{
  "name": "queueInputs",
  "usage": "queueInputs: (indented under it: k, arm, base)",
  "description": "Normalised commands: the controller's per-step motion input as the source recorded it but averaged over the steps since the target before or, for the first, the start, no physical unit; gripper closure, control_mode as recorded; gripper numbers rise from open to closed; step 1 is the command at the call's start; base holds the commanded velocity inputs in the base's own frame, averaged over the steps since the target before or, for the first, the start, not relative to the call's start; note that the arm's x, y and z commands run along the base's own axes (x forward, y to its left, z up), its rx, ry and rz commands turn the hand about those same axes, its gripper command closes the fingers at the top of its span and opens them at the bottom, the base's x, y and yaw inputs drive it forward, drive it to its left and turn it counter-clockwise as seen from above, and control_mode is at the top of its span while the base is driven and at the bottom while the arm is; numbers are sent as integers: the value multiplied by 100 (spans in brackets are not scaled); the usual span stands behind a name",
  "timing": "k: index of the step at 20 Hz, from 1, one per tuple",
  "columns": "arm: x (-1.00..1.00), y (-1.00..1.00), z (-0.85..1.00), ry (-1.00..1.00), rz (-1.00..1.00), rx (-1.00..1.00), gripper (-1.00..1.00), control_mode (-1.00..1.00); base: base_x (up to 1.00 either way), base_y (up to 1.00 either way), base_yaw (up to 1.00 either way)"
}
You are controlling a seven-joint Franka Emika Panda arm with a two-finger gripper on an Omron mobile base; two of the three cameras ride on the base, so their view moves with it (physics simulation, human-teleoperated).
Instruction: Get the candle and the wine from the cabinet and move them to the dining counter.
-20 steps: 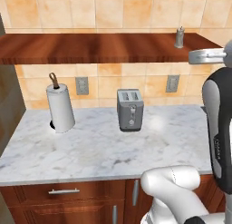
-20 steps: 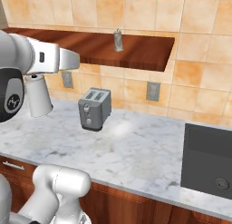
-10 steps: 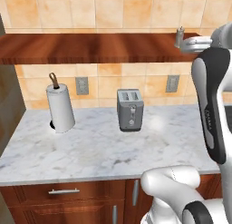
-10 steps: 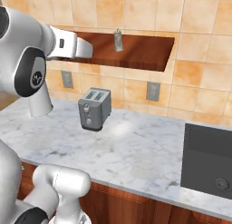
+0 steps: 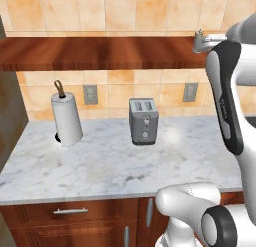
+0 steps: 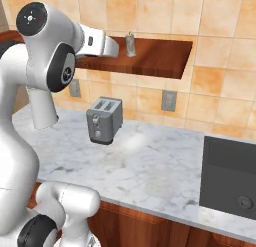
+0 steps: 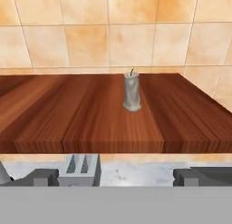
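Note:
The candle [image 7: 132, 92], a small pale grey cylinder with a wick, stands upright on the cabinet, a reddish-brown wooden wall shelf [image 7: 90, 114]. It sits near the plank's right end [image 6: 130, 44]. My gripper [image 7: 122, 177] is level with the shelf's front edge and points at the candle, some way short of it. It is open, with the fingertips [image 7: 45, 177] far apart and nothing between them. From the right base the gripper [image 6: 116, 49] is just left of the candle. From the left base the hand [image 5: 204, 41] covers most of the candle. The wine and the dining counter are out of view.
Below the shelf runs a marble worktop [image 5: 110, 166] with a grey toaster [image 5: 144, 121] and a paper towel roll [image 5: 66, 118]. A dark sink basin [image 6: 230, 178] is set in at the right. A tiled wall [image 7: 113, 32] backs the shelf.
The arm has moved the hand forward at about shelf level and swung it toward the candle. The candle has not moved.

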Motion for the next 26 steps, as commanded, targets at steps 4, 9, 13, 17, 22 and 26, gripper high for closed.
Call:
queueInputs:
  k: [4, 9, 13, 17, 22, 26]
  arm:
    - [57, -27, -11, 5, 0, 0, -100, -100]
    - [54, -21, -10, 1, 0, 0, -100, -100]
    - [32, -12, -8, 0, 0, 0, -100, -100]
    - [31, -17, -8, 0, 0, 0, -100, -100]
    - [29, -10, -7, 0, 0, 0, -100, -100]
    - [31, -11, -5, 0, 0, 0, -100, -100]
  base:
    - [0, 0, 0]
    - [0, 0, 0]
    - [0, 0, 0]
    - [0, 0, 0]
    - [0, 0, 0]
    - [0, 0, 0]
